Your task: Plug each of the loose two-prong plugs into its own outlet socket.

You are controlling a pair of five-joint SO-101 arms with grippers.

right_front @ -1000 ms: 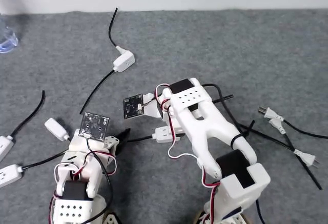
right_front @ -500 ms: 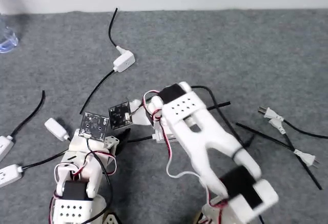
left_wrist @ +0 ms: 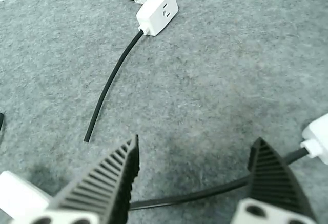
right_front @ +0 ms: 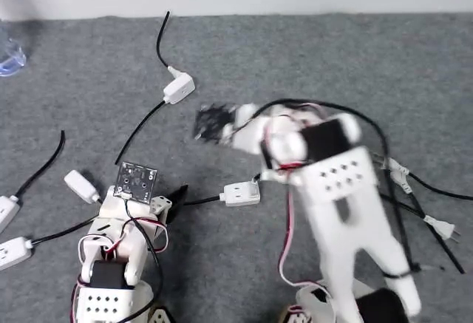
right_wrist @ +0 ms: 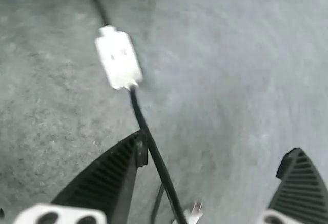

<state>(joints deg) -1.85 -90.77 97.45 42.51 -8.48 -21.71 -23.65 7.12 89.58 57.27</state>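
Overhead view of a grey carpeted desk (right_front: 369, 64) with two white robot arms rising from the bottom edge.

The left tool (left_wrist: 196, 143) sits at lower left. Its two black toothed fingers are spread wide apart and grip nothing. A white centre outlet socket (right_front: 242, 194) lies flat in mid-frame, just right of that tool. Its black cord (right_front: 203, 200) runs left to the tool's tip. In the left wrist view this cord crosses the desk beneath the open fingers.

An upper outlet socket (right_front: 179, 88), also white, lies in the upper left of the overhead frame, well apart from the left tool. It has dark cord leaving both of its ends. The left wrist view shows its two slots facing up.

The right arm (right_front: 340, 190) stretches from bottom right toward the centre and looks blurred. The right tool (right_wrist: 215, 147) is also spread wide and empty. The centre outlet socket lies ahead of it, and a cord joined to that socket trails back just beside one finger.

The loose two-prong plugs (right_front: 443, 228) lie unplugged at the right edge, right of the right arm and well apart from both tools and from every socket. More white sockets (right_front: 15, 250) lie at the left edge.
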